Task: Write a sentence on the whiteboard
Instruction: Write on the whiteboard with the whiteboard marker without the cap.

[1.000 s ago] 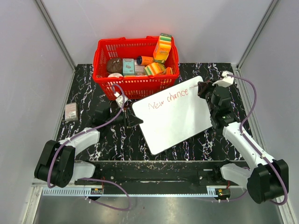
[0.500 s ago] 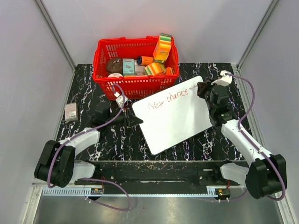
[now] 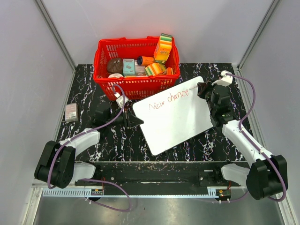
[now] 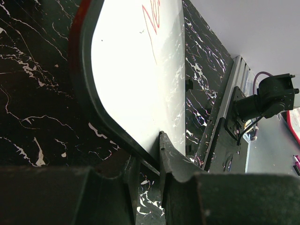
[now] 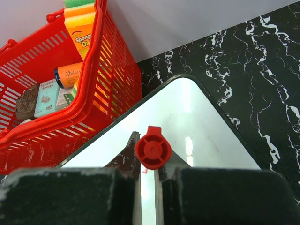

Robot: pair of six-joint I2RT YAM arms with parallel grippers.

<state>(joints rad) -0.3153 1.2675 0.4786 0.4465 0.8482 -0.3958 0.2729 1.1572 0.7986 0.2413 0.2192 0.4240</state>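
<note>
The whiteboard (image 3: 174, 119) lies tilted on the black marbled table, with the sentence (image 3: 168, 99) in thin red script reading "New chance" along its far edge. My left gripper (image 3: 133, 120) is shut on the board's left edge; in the left wrist view the whiteboard (image 4: 136, 70) runs between the jaws of this gripper (image 4: 146, 152), with red strokes (image 4: 152, 18) at the top. My right gripper (image 3: 202, 89) stands over the board's far right corner, shut on a red marker (image 5: 153, 148). In the right wrist view the marker points down at the whiteboard (image 5: 201, 126) between the jaws of the gripper (image 5: 152, 151).
A red basket (image 3: 101, 56) holding sponges and small packs stands just behind the board, its wall (image 5: 110, 93) close to the marker. A small grey pack (image 3: 71, 112) lies at the table's left edge. Grey walls enclose the table.
My right wrist has shifted slightly toward the far side with the marker. The left gripper and the board have not moved.
</note>
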